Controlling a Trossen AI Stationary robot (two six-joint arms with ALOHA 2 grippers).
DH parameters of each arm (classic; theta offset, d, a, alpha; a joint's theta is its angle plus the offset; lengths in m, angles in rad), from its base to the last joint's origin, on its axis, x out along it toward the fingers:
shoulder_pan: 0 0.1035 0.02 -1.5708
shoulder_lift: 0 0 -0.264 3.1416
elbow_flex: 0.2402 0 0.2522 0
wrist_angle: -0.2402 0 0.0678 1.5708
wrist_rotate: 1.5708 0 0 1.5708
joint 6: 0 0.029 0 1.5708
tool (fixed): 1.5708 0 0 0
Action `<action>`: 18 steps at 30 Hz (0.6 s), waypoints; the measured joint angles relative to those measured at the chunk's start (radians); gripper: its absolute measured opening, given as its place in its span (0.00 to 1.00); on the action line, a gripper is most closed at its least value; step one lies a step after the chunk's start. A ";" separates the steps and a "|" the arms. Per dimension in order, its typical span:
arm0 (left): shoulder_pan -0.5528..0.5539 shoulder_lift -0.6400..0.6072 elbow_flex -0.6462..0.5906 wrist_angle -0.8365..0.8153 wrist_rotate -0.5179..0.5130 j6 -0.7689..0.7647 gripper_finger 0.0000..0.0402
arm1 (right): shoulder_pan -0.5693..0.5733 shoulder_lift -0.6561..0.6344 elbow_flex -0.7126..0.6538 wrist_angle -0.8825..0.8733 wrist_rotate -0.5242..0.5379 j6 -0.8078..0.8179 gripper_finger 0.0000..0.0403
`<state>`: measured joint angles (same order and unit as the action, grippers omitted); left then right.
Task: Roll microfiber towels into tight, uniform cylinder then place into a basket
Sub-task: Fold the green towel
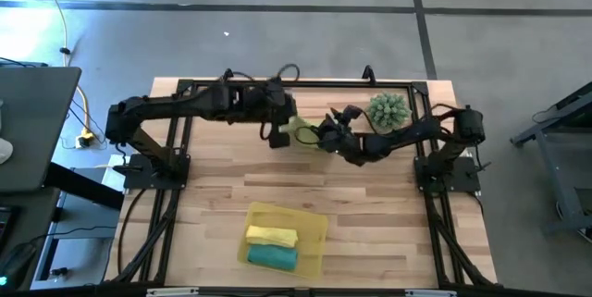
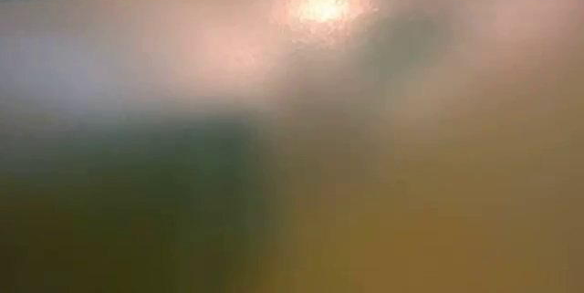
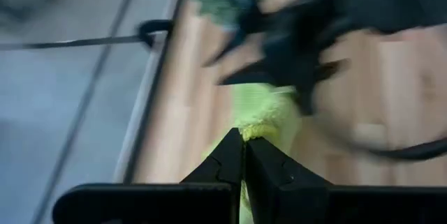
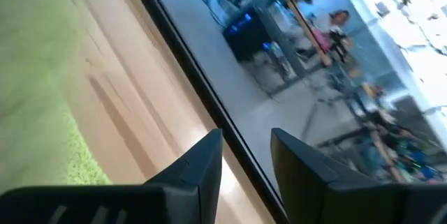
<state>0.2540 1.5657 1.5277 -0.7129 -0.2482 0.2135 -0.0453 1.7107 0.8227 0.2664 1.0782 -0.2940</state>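
A lime green towel (image 1: 301,129) hangs bunched in the air over the table's far middle, between my two grippers. My left gripper (image 1: 280,134) comes from the left and is shut on it (image 3: 244,139). My right gripper (image 1: 326,136) comes from the right and stands open (image 4: 244,137) close beside the towel (image 4: 77,165), with nothing between its fingers. The yellow basket (image 1: 314,226) lies near the front edge. A rolled yellow towel (image 1: 271,235) and a rolled teal towel (image 1: 273,256) lie side by side in it. My left gripper pinches a bunched part of the lime green towel (image 3: 257,130) between its two fingertips, slanting down from the table's left. More of the cloth (image 3: 262,102) sticks out beyond the tips toward the right gripper. Whether my right gripper touches the towel I cannot tell.
A spiky green ball-shaped plant (image 1: 388,110) stands at the far right, just behind my right arm. Black frame rails (image 1: 277,84) run along the table's edges. Bare wood lies between the towel and the basket. The low view is a blur.
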 joint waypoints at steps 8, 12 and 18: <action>0.088 0.000 0.187 -0.105 -0.101 0.014 0.00 | 0.133 -0.167 0.000 -0.015 -0.075 0.007 0.29; 0.146 -0.001 0.211 -0.129 -0.075 -0.034 0.00 | 0.212 -0.233 0.000 -0.012 -0.126 0.117 0.29; 0.191 0.000 0.212 -0.169 0.098 -0.153 0.00 | 0.234 -0.176 0.000 0.044 -0.478 0.336 0.29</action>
<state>0.4449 1.5658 1.7401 -0.8822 -0.1504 0.0607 0.1892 1.5351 0.8227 0.3103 0.6006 0.0417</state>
